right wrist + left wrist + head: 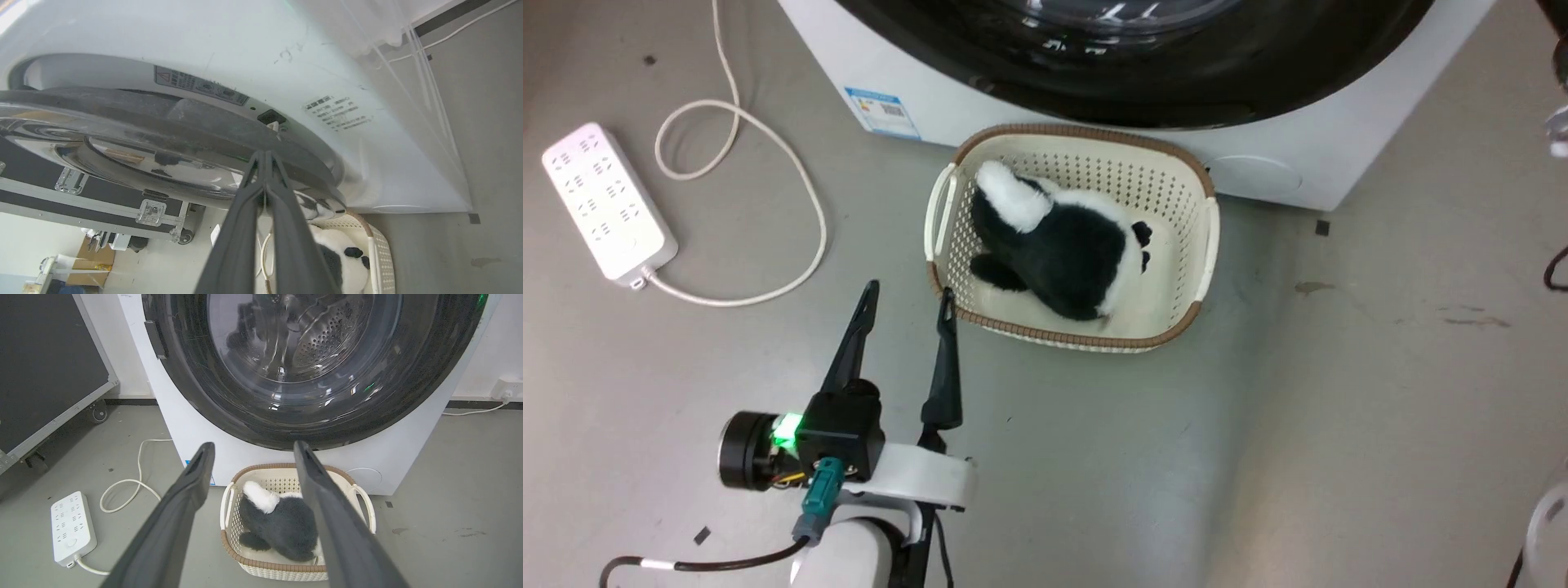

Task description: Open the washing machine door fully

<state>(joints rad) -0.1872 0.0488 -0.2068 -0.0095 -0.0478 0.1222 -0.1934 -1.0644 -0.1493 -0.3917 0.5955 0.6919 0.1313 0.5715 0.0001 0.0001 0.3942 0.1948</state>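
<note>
The washing machine door (204,396) stands upright on the front of the washing machine (400,449), its glossy black face and bulging glass window turned outward toward the robot, with the steel drum visible through the glass. Seen edge-on in the right wrist view, the disc lies almost flat to the white front, with a narrow gap behind its rim on the side by the latch socket. The right hand (264,154) has its two fingers pressed together with nothing between them, tips at that rim; whether they touch it I cannot tell. The left hand (909,288) hangs well above the floor with fingers spread wide and empty, pointing at the machine. Directly below the door, against the machine's base, sits a cream basket (1086,131) with a brown rim holding a black-and-white plush toy (1062,245). To the robot's left a white power strip (605,200) and its looped cable (800,180) lie on the floor, and a black wheeled case (41,355) stands beside the machine.
</note>
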